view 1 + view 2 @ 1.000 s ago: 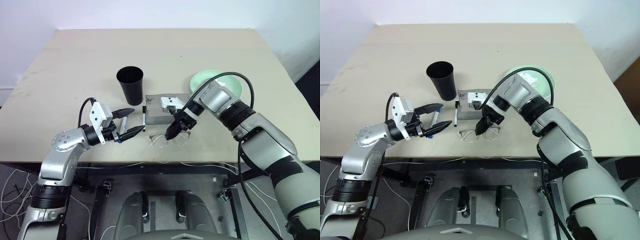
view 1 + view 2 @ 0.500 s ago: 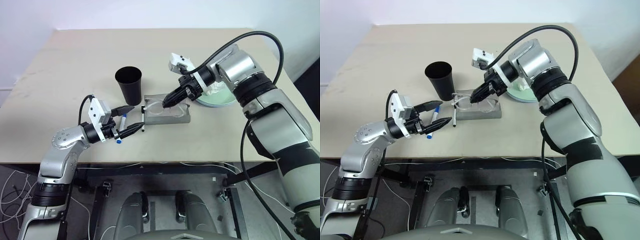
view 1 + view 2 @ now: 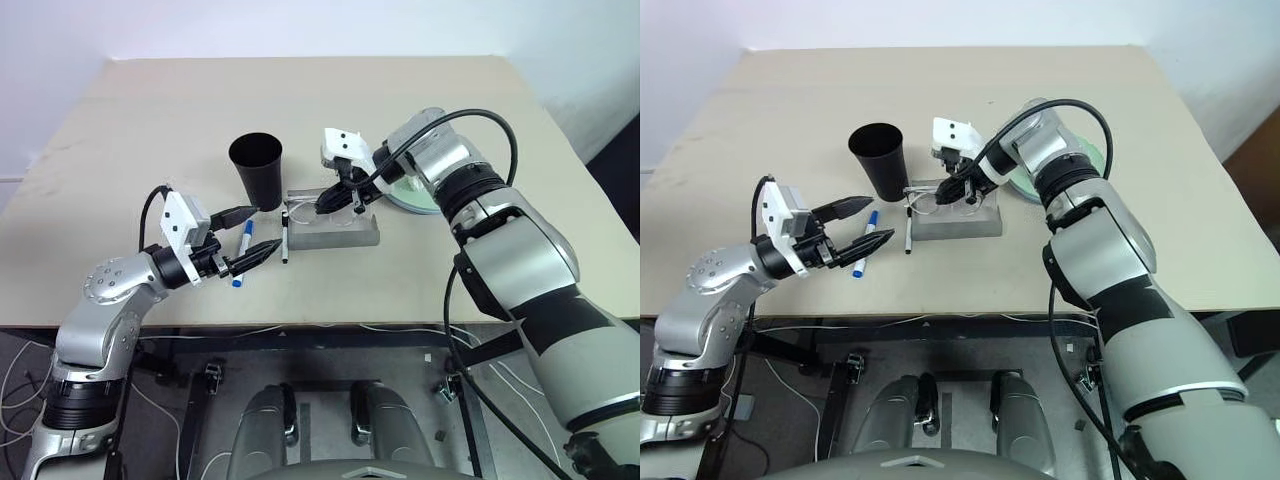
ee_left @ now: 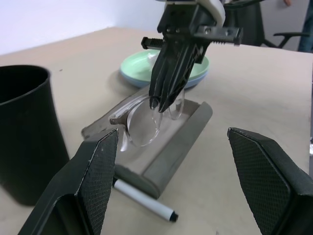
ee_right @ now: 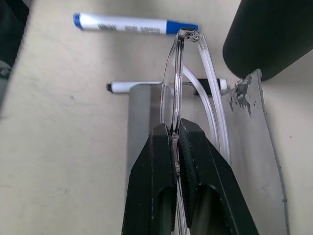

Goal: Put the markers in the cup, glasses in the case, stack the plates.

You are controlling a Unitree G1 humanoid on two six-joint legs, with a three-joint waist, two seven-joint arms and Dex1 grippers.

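Note:
My right gripper (image 3: pixel 323 206) is shut on the glasses (image 4: pixel 142 122), pinching the clear frame at its bridge. It holds them tilted just above the open grey case (image 3: pixel 350 236). The black cup (image 3: pixel 256 169) stands upright left of the case. A blue-capped marker (image 3: pixel 243 243) and a black-capped marker (image 3: pixel 284 240) lie on the table in front of the cup, left of the case. My left gripper (image 3: pixel 261 232) hovers open above the blue-capped marker, pointing toward the case. A pale green plate (image 4: pixel 137 68) with a light blue rim showing at its edge lies beyond the case, partly hidden by my right arm.
The table (image 3: pixel 150 120) is beige, with bare surface on the far side and to the left. Its front edge runs just below the markers. A cable loops over my right arm above the plates.
My right gripper has lifted the glasses from the table in front of the case and carried them over the open case. The left gripper stays open in nearly the same place.

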